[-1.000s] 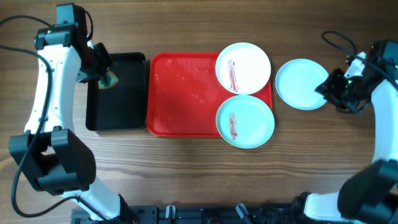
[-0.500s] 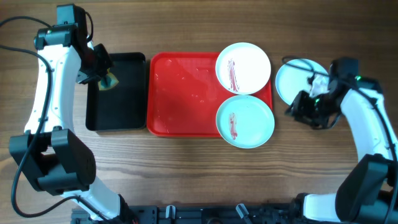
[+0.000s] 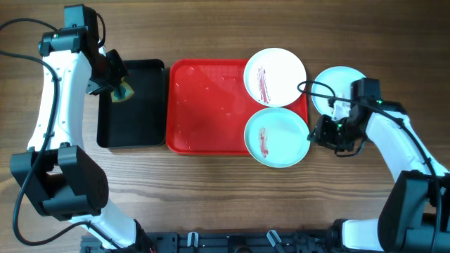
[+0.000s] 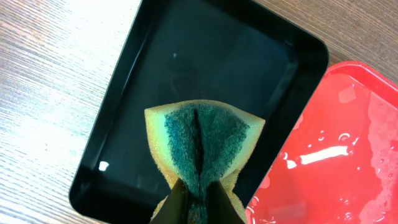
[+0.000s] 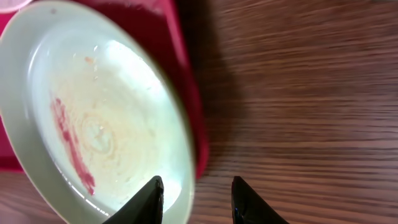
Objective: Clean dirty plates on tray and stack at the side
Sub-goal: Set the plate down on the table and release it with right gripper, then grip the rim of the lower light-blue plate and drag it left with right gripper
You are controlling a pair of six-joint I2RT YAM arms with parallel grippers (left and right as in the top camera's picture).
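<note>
On the red tray (image 3: 204, 105) lie two dirty plates, a white plate (image 3: 275, 76) at the back right and a mint-blue plate (image 3: 277, 137) in front, each with a red sauce streak. A third, clean-looking mint-blue plate (image 3: 336, 84) rests on the table to the right, partly under the right arm. My right gripper (image 3: 318, 133) (image 5: 196, 194) is open and straddles the right rim of the front plate (image 5: 93, 124), one finger over the plate and one over the wood. My left gripper (image 3: 116, 86) (image 4: 199, 200) is shut on a yellow-green sponge (image 4: 202, 140).
A black tray (image 3: 131, 105) (image 4: 155, 62) sits left of the red tray, under the sponge. Water drops shine on the red tray's floor (image 4: 348, 155). The red tray's rim (image 5: 186, 93) runs just right of the front plate. Bare wooden table surrounds both trays.
My right arm has swung left, away from the clean plate on the table, to the right rim of the front plate. The left arm and sponge have not moved.
</note>
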